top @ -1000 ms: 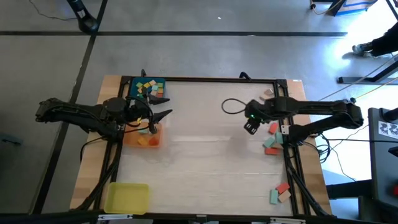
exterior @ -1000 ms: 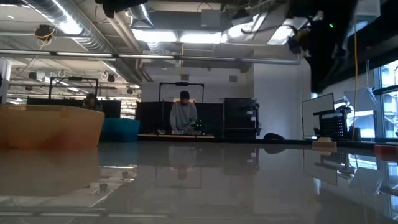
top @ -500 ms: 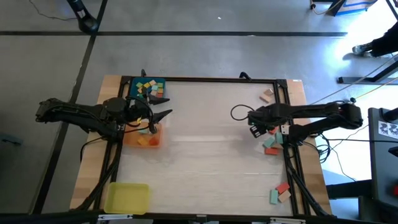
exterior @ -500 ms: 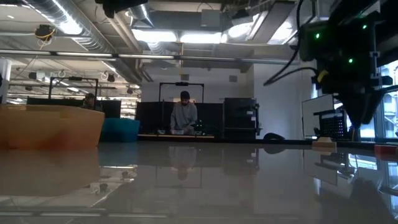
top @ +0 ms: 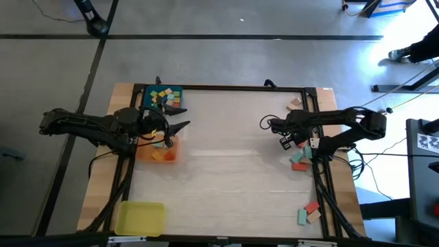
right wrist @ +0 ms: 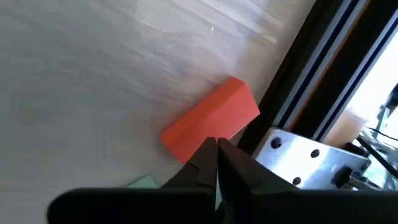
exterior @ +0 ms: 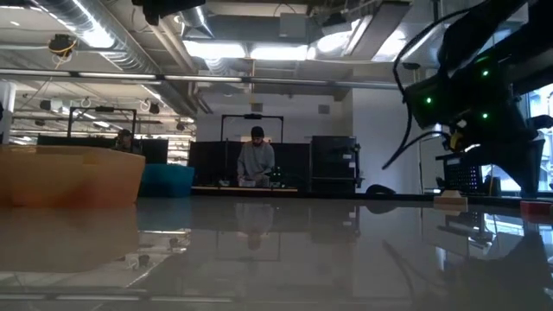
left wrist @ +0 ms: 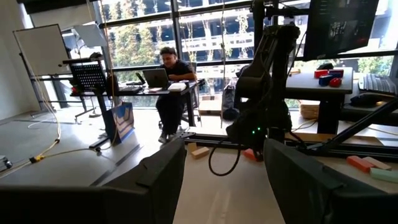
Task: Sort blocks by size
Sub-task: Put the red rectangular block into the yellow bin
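Loose blocks lie along the table's right edge: a red block (top: 300, 141) (right wrist: 211, 121), a teal and red cluster (top: 299, 163), a tan block (top: 295, 104) and a few (top: 310, 211) nearer the front. My right gripper (top: 287, 143) (right wrist: 216, 143) points steeply down, shut, its tips right at the red block's near side; a teal block's corner (right wrist: 144, 182) shows beside it. My left gripper (top: 183, 119) (left wrist: 224, 186) hangs open and level above the orange tray (top: 159, 152), holding nothing. My right gripper's shut fingertips (right wrist: 208, 149) stand in front of the red block's lower edge (right wrist: 193, 143), coming from above at a slant. Nothing lies between the fingers. I cannot tell whether the tips touch the block, which lies flat on the table.
A blue tray (top: 146, 91) holding several small blocks sits at the far left, the orange tray with a few blocks just in front of it, a yellow tray (top: 140, 218) at the near left. A black frame rail (right wrist: 298, 74) runs beside the red block. People sit beyond the table.
My right gripper has gone toward the table's right edge and down, tipping to point steeply at the table, and now stands at the red block. The blocks have stayed where they were.
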`<act>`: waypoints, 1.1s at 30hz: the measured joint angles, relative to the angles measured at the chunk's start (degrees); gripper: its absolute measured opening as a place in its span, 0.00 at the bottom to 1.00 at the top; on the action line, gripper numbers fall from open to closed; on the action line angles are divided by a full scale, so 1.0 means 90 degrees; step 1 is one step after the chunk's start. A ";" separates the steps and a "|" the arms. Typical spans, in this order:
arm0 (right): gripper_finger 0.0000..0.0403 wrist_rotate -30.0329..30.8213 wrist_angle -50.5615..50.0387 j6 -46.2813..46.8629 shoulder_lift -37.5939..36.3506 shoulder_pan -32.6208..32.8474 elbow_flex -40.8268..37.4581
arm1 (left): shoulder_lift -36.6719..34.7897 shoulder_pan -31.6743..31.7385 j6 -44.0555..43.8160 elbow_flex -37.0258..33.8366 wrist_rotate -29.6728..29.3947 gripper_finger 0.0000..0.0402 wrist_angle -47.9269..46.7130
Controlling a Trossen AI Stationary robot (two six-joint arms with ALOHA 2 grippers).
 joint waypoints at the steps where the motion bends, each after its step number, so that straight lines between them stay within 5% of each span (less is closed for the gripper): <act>1: 0.04 -0.0026 -0.0007 -0.0003 0.0097 0.0000 0.0000 | 0.0000 0.0000 0.0002 0.0000 0.0000 0.51 -0.0009; 13: 0.01 -0.0158 0.0699 -0.0711 0.0699 0.0024 0.0086 | 0.0000 0.0000 0.0002 0.0002 0.0000 0.51 -0.0054; 20: 0.01 -0.0147 0.1596 -0.1158 0.0709 0.0670 0.0594 | 0.0000 0.0000 0.0002 0.0002 -0.0002 0.51 -0.0046; 27: 0.01 -0.0347 0.3556 -0.2839 0.0713 0.1521 0.0690 | 0.0000 0.0000 0.0002 0.0002 -0.0001 0.51 -0.0034; 33: 0.02 -0.0324 0.3345 -0.3876 0.0716 0.1860 0.0932 | 0.0000 0.0000 0.0002 0.0002 -0.0001 0.51 0.0021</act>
